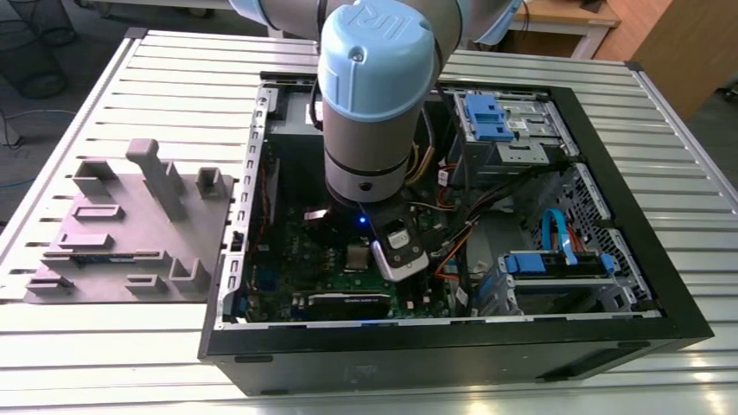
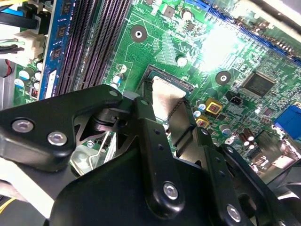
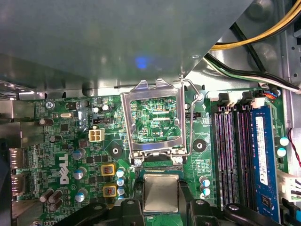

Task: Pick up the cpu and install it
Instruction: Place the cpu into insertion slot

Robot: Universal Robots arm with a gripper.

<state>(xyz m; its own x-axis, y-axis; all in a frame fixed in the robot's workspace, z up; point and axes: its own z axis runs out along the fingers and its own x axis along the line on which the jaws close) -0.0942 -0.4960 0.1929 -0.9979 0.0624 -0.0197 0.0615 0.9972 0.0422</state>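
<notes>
In the first wrist view the cpu [image 3: 161, 192], a small square chip with a silvery top, lies flat over the dark socket on the green motherboard [image 3: 70, 141]. My gripper [image 3: 160, 200] is shut on it, one black finger against each of two opposite sides. The second wrist view has the same chip [image 2: 165, 93] between the fingers [image 2: 144, 109], low over the socket. The metal socket frame [image 3: 153, 117] stands flipped open just beyond it. In the exterior view the gripper [image 1: 392, 258] reaches down inside the open computer case [image 1: 623, 216].
Memory slots [image 3: 230, 155] and a blue memory stick [image 3: 262, 155] run beside the socket. Yellow and black cables [image 3: 254, 33] cross the case wall. A grey moulded tray [image 1: 127, 233] sits on the slatted table at the exterior view's left. Blue drive brackets [image 1: 490, 117] fill the case's far corner.
</notes>
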